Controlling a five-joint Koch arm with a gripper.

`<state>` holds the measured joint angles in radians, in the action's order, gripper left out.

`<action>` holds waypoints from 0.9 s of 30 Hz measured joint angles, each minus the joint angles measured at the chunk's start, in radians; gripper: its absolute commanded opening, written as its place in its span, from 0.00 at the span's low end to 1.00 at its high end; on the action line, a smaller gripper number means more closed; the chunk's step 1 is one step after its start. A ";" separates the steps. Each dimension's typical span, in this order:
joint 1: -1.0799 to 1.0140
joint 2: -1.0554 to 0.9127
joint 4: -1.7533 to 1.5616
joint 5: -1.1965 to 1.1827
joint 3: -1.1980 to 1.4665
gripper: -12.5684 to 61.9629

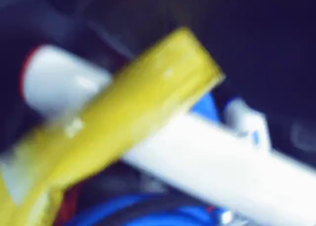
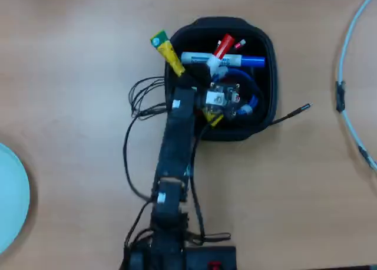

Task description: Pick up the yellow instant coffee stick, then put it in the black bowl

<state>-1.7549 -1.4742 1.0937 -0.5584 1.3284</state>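
The black bowl (image 2: 268, 75) already holds markers. The yellow instant coffee stick (image 2: 169, 55) lies across its left rim, green end outside, far end under the gripper (image 2: 219, 108). Left there, it could tip out. The claw is part open, not clamped.

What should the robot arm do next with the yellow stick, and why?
Probably leave it and move the open gripper away. The yellow instant coffee stick lies across the rim of the black bowl, green end poking outside, so it should drop among the markers.
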 measured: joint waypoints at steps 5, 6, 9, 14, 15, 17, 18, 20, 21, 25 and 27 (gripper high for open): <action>0.043 -0.268 0.138 0.002 0.002 0.66; 0.051 -0.314 0.163 0.002 0.012 0.66; 0.101 -0.437 0.215 0.012 0.156 0.66; 0.229 -0.601 0.141 0.135 0.459 0.66; 0.256 -0.634 0.097 0.147 0.525 0.66; 0.301 -0.675 -0.002 0.158 0.652 0.66; 0.319 -0.683 -0.051 0.158 0.706 0.66; 0.354 -0.687 -0.146 0.163 0.795 0.66; 0.376 -0.687 -0.189 0.176 0.828 0.66; 0.446 -0.689 -0.354 0.219 0.991 0.66; 0.474 -0.689 -0.446 0.221 1.100 0.66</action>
<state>-1.2809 -2.1629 0.6473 -0.3375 2.4283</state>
